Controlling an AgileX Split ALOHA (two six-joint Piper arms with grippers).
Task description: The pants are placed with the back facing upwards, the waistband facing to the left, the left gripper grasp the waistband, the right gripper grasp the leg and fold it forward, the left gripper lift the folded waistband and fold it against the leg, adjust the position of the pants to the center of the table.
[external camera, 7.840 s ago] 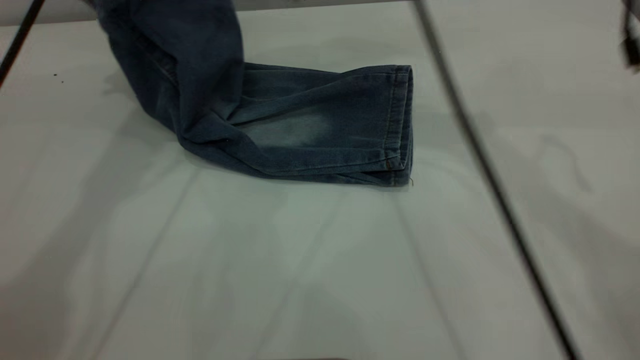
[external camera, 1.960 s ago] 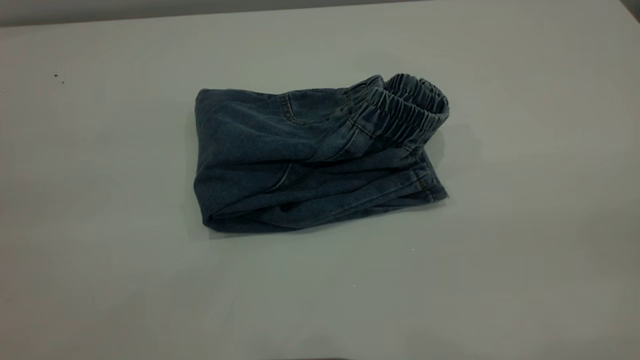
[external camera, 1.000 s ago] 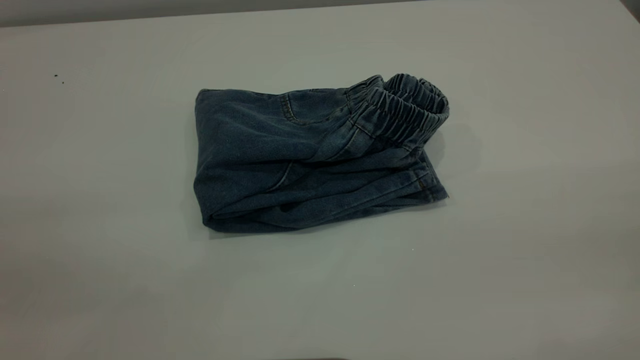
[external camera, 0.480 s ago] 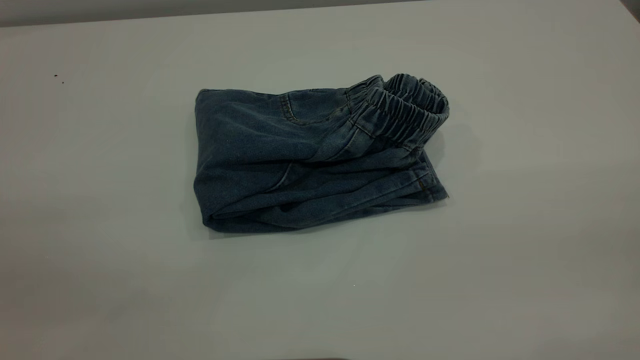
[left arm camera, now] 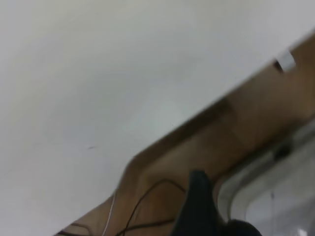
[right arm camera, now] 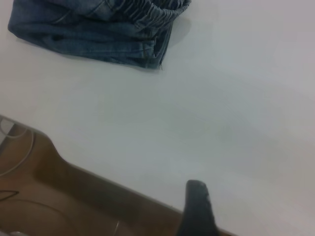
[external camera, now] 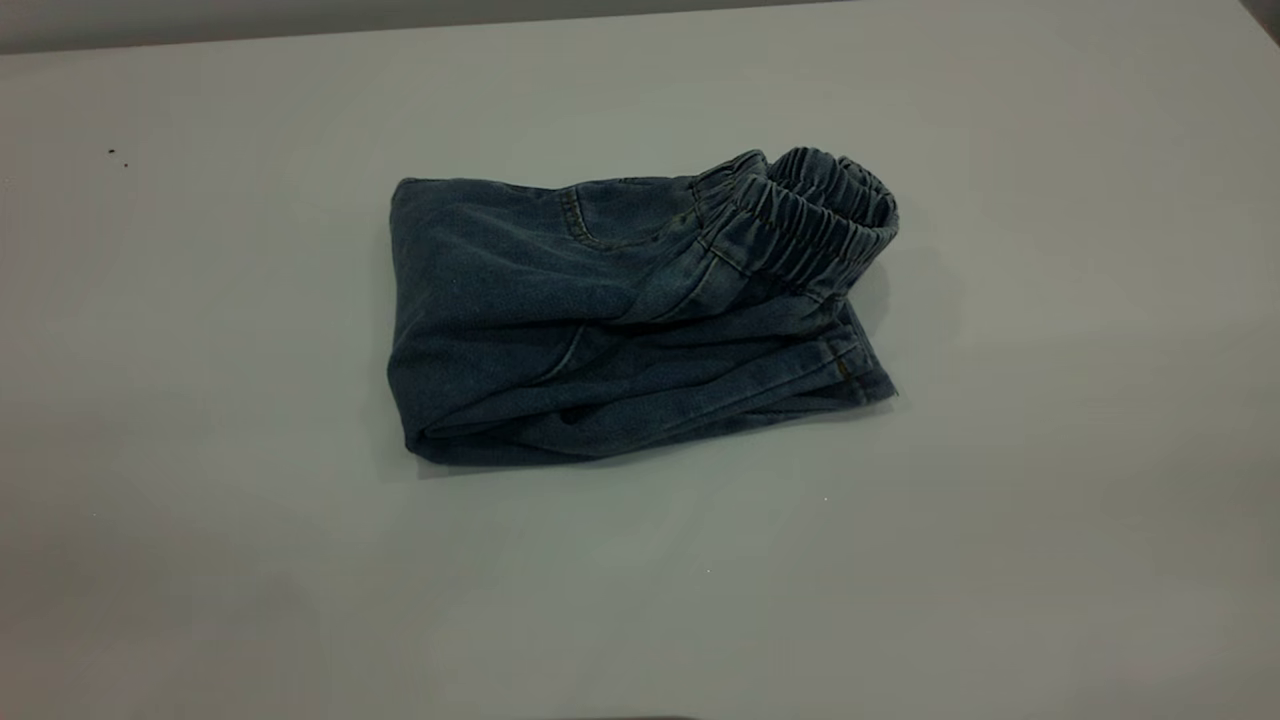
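The pants [external camera: 620,320] lie folded into a compact denim bundle near the middle of the table [external camera: 200,560]. The gathered elastic waistband [external camera: 815,210] rests on top at the bundle's right end, over the leg's stitched hem [external camera: 850,370]. Neither arm appears in the exterior view. A dark part of the left gripper [left arm camera: 197,206] hangs past the table [left arm camera: 98,73] edge, far from the pants. In the right wrist view the right gripper [right arm camera: 197,209] sits by the table's near edge, well apart from the pants [right arm camera: 93,34].
Two tiny dark specks [external camera: 112,152] mark the table's far left. Beyond the table edge the wrist views show a brown floor [left arm camera: 246,132] with thin cables [left arm camera: 147,201]. Bare tabletop surrounds the bundle on every side.
Earlier the waistband end hung lifted above the flat leg. Now it lies folded onto the leg, and the arms have left the exterior view. The pants have not moved in the last two seconds.
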